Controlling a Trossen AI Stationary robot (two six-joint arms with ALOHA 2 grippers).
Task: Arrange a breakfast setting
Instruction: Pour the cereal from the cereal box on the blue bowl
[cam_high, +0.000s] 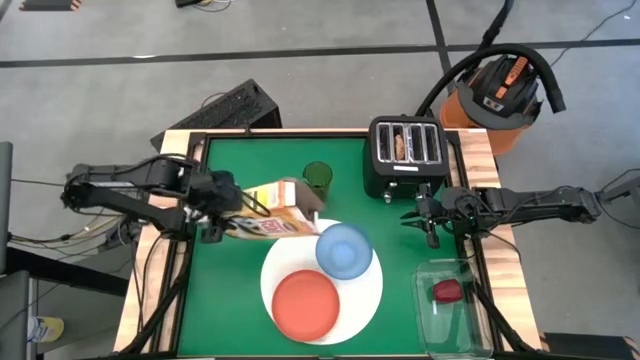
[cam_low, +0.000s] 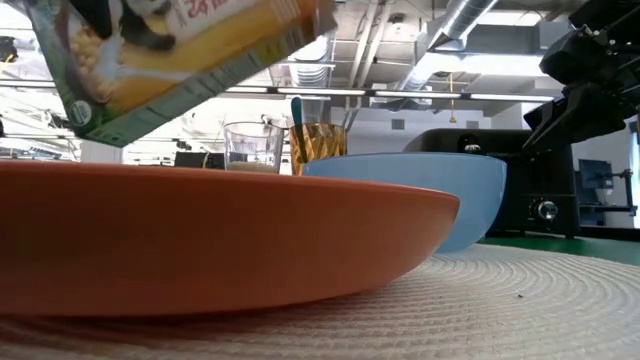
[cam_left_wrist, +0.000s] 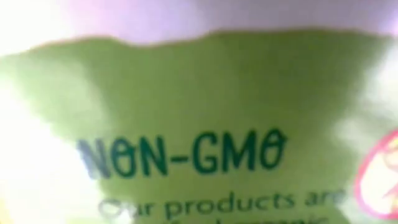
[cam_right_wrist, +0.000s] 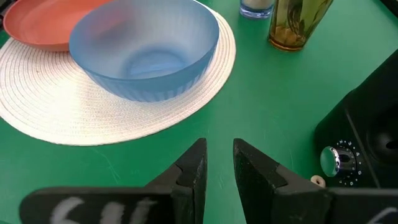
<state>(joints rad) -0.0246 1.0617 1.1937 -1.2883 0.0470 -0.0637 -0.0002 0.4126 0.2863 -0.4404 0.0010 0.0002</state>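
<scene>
My left claw (cam_high: 222, 212) grips a tilted yellow-and-green cardboard cereal box (cam_high: 272, 208) at ten o'clock of the light-blue plastic bowl (cam_high: 344, 250), which sits with the orange-red plate (cam_high: 305, 305) on the round white woven mat (cam_high: 372, 290). Pouring looks unfinished. The right claw (cam_right_wrist: 217, 163) hovers narrow and empty by the black toaster (cam_high: 405, 155).

Blurred box (cam_left_wrist: 199, 124) filling left wrist view; left gripper hidden. Spoon unseen. Orange plate (cam_low: 200, 235) cut off lower left.

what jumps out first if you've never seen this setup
A tilted yellow-and-green cereal box, gripped by the left gripper, hangs over the green table beside the light-blue bowl. Bowl and wider orange-red plate share a round white woven mat.
</scene>
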